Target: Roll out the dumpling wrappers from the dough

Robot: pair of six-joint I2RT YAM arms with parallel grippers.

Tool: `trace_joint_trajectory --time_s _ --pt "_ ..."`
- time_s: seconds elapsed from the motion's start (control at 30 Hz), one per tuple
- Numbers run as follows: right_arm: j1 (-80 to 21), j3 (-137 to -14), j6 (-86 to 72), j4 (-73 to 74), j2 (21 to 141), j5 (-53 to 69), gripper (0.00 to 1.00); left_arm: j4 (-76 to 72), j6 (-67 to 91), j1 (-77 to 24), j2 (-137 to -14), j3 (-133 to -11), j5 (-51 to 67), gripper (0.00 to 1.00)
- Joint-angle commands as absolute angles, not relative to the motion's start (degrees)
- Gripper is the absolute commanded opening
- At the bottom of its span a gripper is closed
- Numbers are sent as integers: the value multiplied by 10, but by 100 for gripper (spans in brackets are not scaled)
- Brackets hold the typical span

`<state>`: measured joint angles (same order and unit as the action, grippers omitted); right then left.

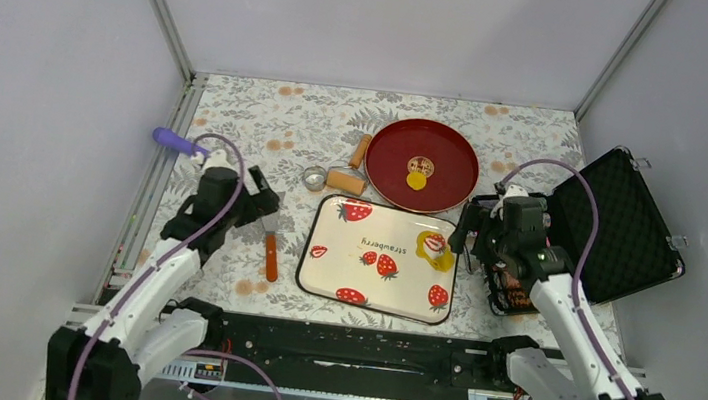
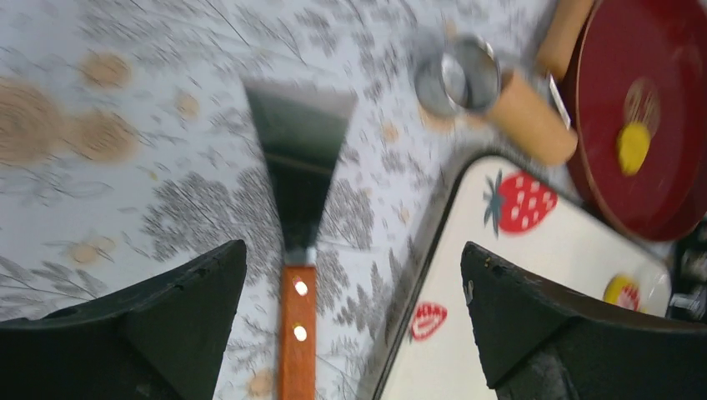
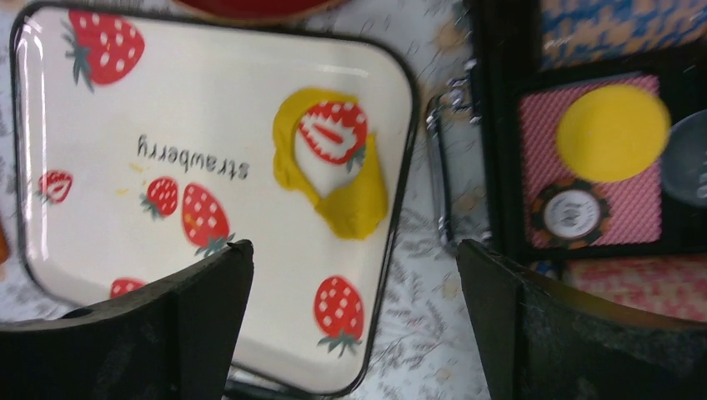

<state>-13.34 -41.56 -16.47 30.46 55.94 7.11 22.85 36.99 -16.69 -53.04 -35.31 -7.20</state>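
Closest to the lens, the left gripper (image 2: 354, 333) has its jaws spread wide and nothing between them. Below it I see the scraper (image 2: 298, 158) flat on the flowered table cover (image 2: 125, 208), with its steel blade toward 12 o'clock and its wooden handle running down to 6 o'clock between my fingers. I cannot tell if they touch it.

The right gripper (image 3: 354, 333) is spread just as wide and also holds nothing. It hangs over the 3 o'clock end of the strawberry tray (image 3: 208, 100). The dough (image 3: 358, 208) lies on the tray at 12 o'clock from that gap. It is a flattened yellow patch with a hole in it, and a printed strawberry shows through the hole.

From the top camera, one dumpling wrapper (image 1: 416, 180) sits on the red plate (image 1: 451, 151), just toward 6 o'clock of the plate's centre. The plate is just beside the tray at its 1 o'clock. A metal ring (image 1: 314, 177) touches a wooden cylinder (image 1: 345, 181) at the tray's 11 o'clock.

An open black case (image 1: 618, 230) stands at 3 o'clock. The right wrist camera shows a yellow disc (image 3: 613, 132) in it, and I cannot tell whether that disc is dough.
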Motion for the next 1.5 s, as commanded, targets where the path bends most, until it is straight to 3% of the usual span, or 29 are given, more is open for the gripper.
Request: trace_joint_trajectory --time_s 0.0,0.2,0.3,0.43,0.67,0.73,0.87,1.0,1.47 --pt "-131 -350 -121 148 474 -51 99 91 341 -62 -475 -316 -3 99" --pt "-131 -191 -30 -70 340 -176 99 15 303 -24 -456 -295 -117 99" --pt "-131 -115 -6 -166 330 -214 100 -20 269 -24 -471 -295 -172 99" --pt "-131 -78 -12 -261 400 -227 100 -147 181 -24 -508 -247 -206 99" --pt "-101 -132 5 -359 582 -194 99 -460 90 -31 -635 -161 -238 99" --pt "-62 -155 -43 -366 622 -169 99 -483 90 -32 -671 -161 -235 99" --pt "-20 -189 -30 -425 693 -113 99 -704 34 -47 -776 -94 -160 99" --pt "-5 -153 -39 -576 780 -89 100 -622 29 -57 -773 -131 -162 99" --pt "-5 -155 -40 -569 778 -89 99 -622 35 -58 -772 -130 -175 99"
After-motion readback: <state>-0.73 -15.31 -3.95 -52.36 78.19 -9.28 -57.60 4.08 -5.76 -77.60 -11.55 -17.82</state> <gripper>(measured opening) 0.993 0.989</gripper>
